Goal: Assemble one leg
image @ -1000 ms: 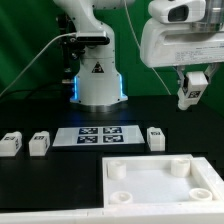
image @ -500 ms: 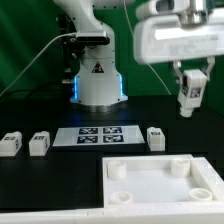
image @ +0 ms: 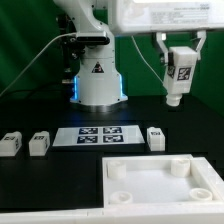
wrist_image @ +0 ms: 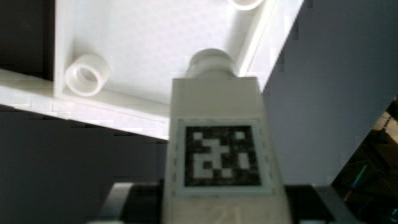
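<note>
Black table (image: 40, 190) and a green backdrop fill the scene. High above the table, the gripper (image: 180, 52) is clamped on the leg (image: 177, 80). The leg hangs from the fingers slightly tilted, its tag toward the exterior camera, touching nothing else. Below the gripper lies the white tabletop (image: 150, 185) with round corner sockets; the wrist view shows it beyond the leg's tip. Left of the gripper in the exterior view stands a spare block (image: 156, 138), just beside the marker board (image: 98, 134). Two further blocks (image: 39, 143) stand well off to the exterior view's left.
</note>
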You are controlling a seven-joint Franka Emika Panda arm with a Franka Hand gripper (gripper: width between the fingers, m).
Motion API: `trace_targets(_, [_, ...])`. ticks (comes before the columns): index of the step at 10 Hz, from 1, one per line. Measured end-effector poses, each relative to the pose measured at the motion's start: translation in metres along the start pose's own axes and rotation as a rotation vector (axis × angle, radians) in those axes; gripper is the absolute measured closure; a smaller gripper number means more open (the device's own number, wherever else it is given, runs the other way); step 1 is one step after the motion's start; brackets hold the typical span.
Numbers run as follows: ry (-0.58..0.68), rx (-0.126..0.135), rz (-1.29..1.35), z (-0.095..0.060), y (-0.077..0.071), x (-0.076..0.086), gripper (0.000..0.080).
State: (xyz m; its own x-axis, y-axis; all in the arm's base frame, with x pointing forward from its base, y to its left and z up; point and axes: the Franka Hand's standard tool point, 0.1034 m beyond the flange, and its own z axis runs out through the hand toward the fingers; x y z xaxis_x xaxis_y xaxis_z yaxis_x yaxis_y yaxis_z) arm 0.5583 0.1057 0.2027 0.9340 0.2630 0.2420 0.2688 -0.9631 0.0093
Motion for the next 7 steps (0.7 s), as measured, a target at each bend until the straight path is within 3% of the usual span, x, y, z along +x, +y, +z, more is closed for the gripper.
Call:
trace_targets(3, [0.028,0.006,0.002,0.005,-0.001,0.001,0.0506])
trace_targets(5, [0.071,0.036,0.010,0.045,-0.006,-0.003,0.0506])
trace_targets(7, [0.118,0.042,0.007,0.057,0.004,0.022,0.0506])
